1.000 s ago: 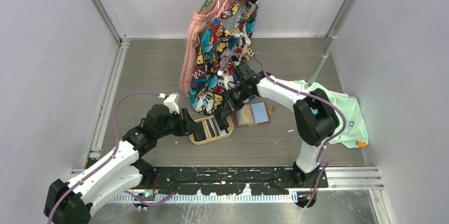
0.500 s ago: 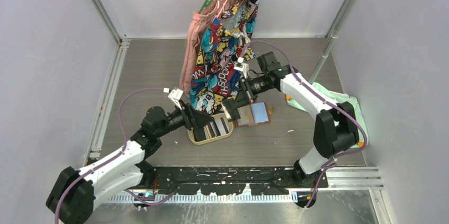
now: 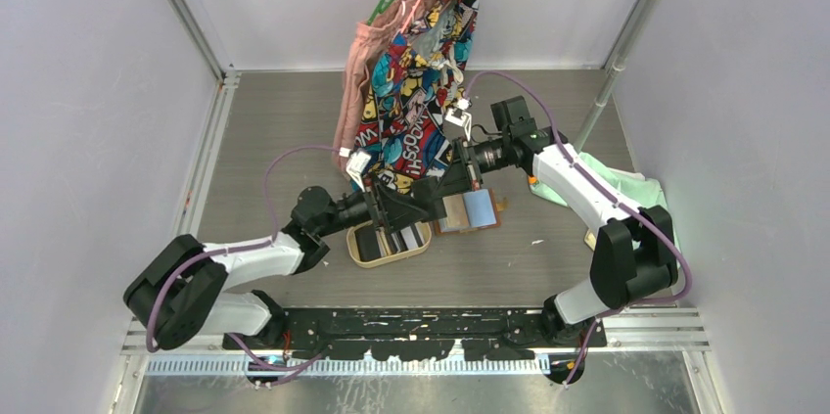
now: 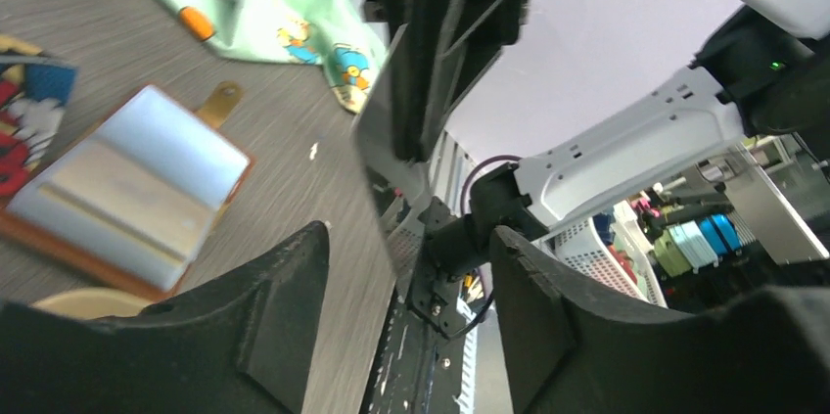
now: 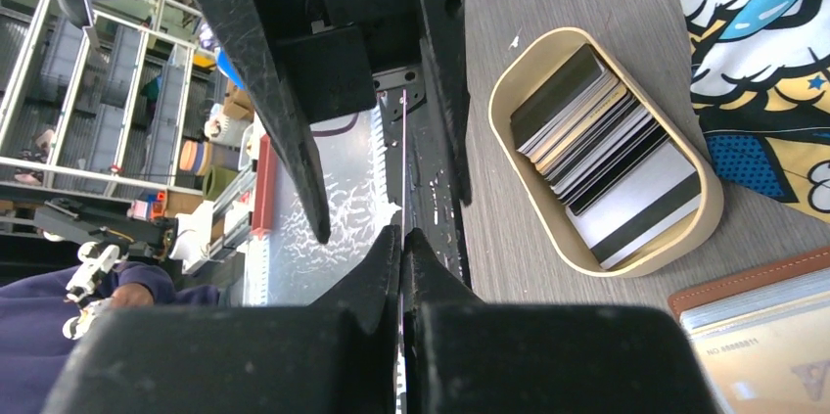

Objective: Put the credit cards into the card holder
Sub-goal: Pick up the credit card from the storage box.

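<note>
Grey and thin, one credit card (image 4: 385, 155) hangs in the air, pinched at its upper edge by your right claw (image 5: 401, 233), whose fingers are pressed together on it so that the card shows only as a fine line in the right wrist view. Your left claw (image 4: 406, 238) faces it from the other side with its jaws spread wide. One finger (image 4: 294, 277) stands on each side of the card, and neither touches it. Directly below this meeting point sits the oval light-wood tray (image 5: 497, 106), where the other credit cards (image 5: 607, 155) lie stacked on edge, black, striped and pale ones leaning against each other. Just beside the tray, towards your right arm, the tan card holder (image 4: 122, 184) lies open and flat on the table (image 3: 548, 267), its clear inner pockets facing up and its snap strap (image 4: 220, 101) sticking out past the far edge. Farther back, a brightly printed garment (image 3: 416, 71) hangs from a hanger, its hem reaching down behind the tray. A pale green cloth (image 3: 636, 208) lies crumpled on the table on your right side.
</note>
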